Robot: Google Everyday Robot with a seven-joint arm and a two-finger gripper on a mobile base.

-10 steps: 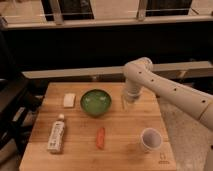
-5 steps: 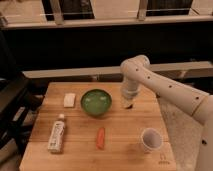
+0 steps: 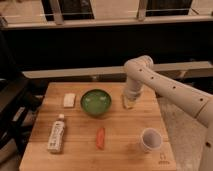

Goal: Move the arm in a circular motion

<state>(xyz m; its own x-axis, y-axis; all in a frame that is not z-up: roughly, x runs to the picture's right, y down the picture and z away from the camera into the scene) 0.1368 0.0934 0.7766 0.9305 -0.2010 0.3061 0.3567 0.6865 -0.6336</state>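
Seeing warm, dim indoor light, amber cast overall. Wooden table [image 3: 125,145] is best-lit zone; background toward 12 o'clock falls near black, only pale strip along window rail [image 3: 105,20] at top catching glow. I read soft shadow under green bowl [image 3: 96,102] and beside white cup [image 3: 150,139]. Arm [image 3: 165,90] looks cream, evenly lit, no hard glare. Gripper [image 3: 129,102] hangs at arm's end above table's right half, outline smeared. Whole view soft; bottle [image 3: 57,136] label unreadable at 8 o'clock.
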